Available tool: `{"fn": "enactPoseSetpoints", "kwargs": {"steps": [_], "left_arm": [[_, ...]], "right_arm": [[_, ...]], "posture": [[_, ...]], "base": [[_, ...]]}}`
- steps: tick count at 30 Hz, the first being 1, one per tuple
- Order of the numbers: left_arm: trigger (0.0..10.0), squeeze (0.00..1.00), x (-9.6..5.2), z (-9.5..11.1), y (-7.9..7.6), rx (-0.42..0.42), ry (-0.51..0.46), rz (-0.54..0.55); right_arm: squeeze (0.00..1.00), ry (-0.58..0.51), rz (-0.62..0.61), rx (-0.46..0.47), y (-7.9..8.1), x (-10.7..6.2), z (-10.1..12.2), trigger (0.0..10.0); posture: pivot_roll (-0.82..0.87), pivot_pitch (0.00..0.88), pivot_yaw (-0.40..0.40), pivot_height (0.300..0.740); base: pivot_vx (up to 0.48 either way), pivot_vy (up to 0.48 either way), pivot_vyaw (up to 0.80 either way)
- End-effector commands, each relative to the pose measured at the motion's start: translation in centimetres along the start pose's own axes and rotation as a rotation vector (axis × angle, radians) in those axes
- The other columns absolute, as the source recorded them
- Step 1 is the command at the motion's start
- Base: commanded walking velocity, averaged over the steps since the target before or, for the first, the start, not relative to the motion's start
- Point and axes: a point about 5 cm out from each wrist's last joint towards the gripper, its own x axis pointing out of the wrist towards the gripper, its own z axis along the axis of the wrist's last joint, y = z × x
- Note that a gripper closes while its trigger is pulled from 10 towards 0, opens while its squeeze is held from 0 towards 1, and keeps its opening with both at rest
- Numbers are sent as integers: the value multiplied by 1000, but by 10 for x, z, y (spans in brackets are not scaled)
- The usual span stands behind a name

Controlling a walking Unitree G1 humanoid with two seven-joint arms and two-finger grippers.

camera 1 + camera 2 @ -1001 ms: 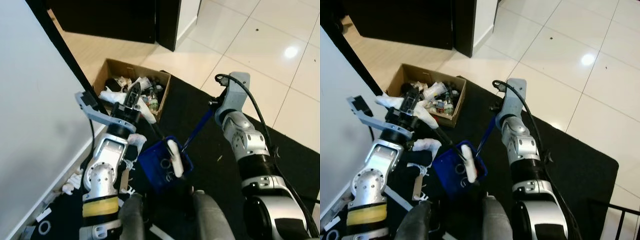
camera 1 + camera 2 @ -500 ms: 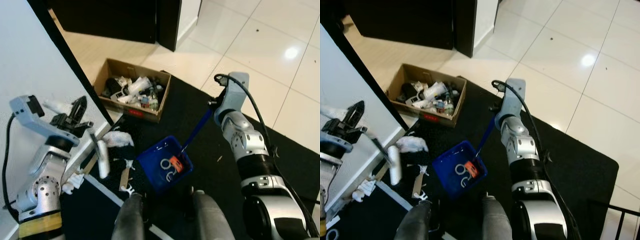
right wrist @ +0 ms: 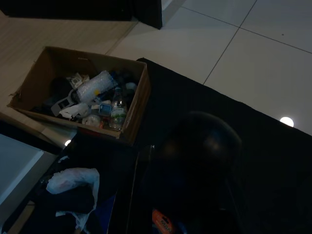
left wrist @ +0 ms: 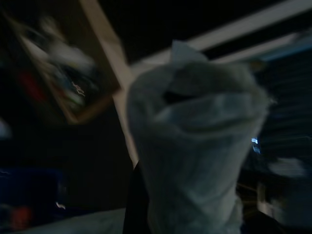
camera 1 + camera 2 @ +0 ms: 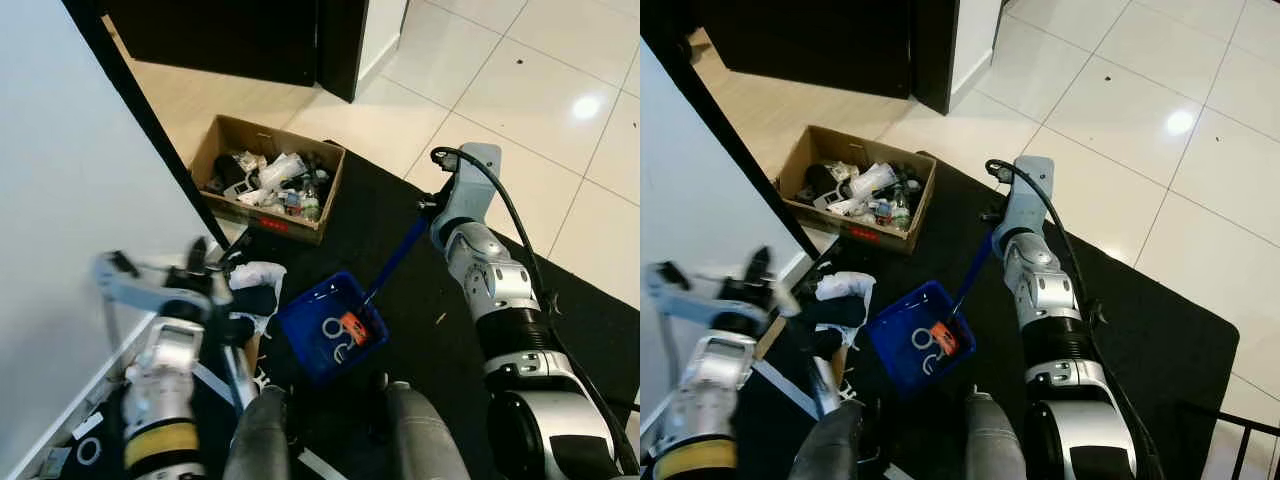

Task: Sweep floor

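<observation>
Held by right claw (image 5: 432, 208): dustpan (image 5: 330, 325)

No readable text, brand or number anywhere in these frames. Cardboard box (image 5: 268, 187), far left on the floor, carries a red label (image 5: 275, 225) on its near side, but the print is too small to make out. An orange-red tag (image 5: 351, 328) lying in the blue dustpan (image 5: 330, 325) at centre shows light marks, not legible. Packets and a bottle (image 3: 117, 111) inside the box have printed wrappers, lettering too blurred to read. Left wrist view is dark and motion-blurred; nothing readable there either.
</observation>
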Motion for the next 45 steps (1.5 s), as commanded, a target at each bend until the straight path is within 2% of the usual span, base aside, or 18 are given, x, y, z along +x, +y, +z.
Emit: {"fn": "enactPoseSetpoints", "kwargs": {"steps": [1, 2, 4, 5, 7, 11, 17, 19, 20, 21, 25, 27, 28, 36, 38, 39, 41, 45], "left_arm": [[10000, 0, -1, -28, -18, -96, 89, -66], [10000, 0, -1, -28, -18, -96, 89, -66], [10000, 0, 0, -50, -45, -151, 155, -157], [10000, 0, 0, -50, -45, -151, 155, -157], [10000, 0, 3, -62, -68, -217, 181, -227], [10000, 0, 10, -66, -93, -279, 173, -297], [10000, 0, 14, -51, -103, -225, 135, -351], [10000, 0, 12, -25, -94, -7, 118, -372], [10000, 0, 12, -25, -94, -7, 118, -372], [10000, 0, 10, -15, -91, 82, 116, -375], [10000, 0, -2, 52, -75, 478, 50, -350], [10000, 0, -5, 62, -73, 533, 40, -339], [10000, 0, -9, 83, -66, 641, 9, -298], [10000, 0, -9, 115, -44, 719, -113, -162], [10000, 0, -5, 106, -19, 662, -88, -104], [10000, 0, -5, 106, -19, 662, -88, -104], [10000, 0, -3, 85, 6, 515, -28, -66], [10000, 0, -4, 64, 31, 399, 19, 2]], "right_arm": [[0, 161, -4, 32, -4, -3, -39, 10000], [0, 161, -4, 32, -4, -3, -39, 10000], [0, 160, -3, 32, -4, -3, -38, 10000], [0, 160, -3, 32, -4, -3, -38, 10000], [0, 159, -1, 33, -3, -3, -38, 10000], [0, 158, 2, 35, -2, -2, -38, 10000], [0, 155, -1, 37, -3, -2, -37, 10000], [0, 157, -4, 39, -4, -2, -38, 10000], [0, 157, -4, 39, -4, -2, -38, 10000], [0, 157, -4, 39, -4, -2, -38, 10000], [0, 164, -1, 45, -2, -3, -41, 10000], [0, 166, -1, 45, -2, -3, -41, 10000], [0, 168, 2, 45, -1, -2, -42, 10000], [0, 132, -67, 67, -9, -1, -34, 10000], [0, 119, -109, 254, -11, 3, -25, 10000], [0, 119, -109, 254, -11, 3, -25, 10000], [0, 106, -106, 306, -2, 7, -15, 10000], [0, 132, -104, 346, 11, 10, -12, 10000]], "posture": [[-65, 306, -27, 740], [-65, 306, -27, 740], [-66, 305, -26, 740], [-66, 305, -26, 740], [-66, 303, -26, 740], [-66, 300, -26, 740], [-55, 303, -23, 740], [-44, 308, -21, 740], [-44, 308, -21, 740], [-43, 308, -20, 740], [-18, 316, -19, 740], [-16, 316, -19, 740], [-12, 317, -20, 740], [-17, 316, -24, 740], [-26, 319, -27, 740], [-26, 319, -27, 740], [-38, 320, -25, 740], [-57, 323, -28, 740]], "base": [[0, 0, 0], [0, 0, 0], [0, 0, 0], [0, 0, 0], [0, 0, 0], [0, 0, 0], [0, 0, 0], [0, 0, 0], [0, 0, 0], [0, 0, 0], [0, 0, 0], [0, 0, 0], [0, 0, 0], [0, 0, 0], [0, 0, 0], [0, 0, 0], [0, 0, 0], [0, 0, 0]]}}
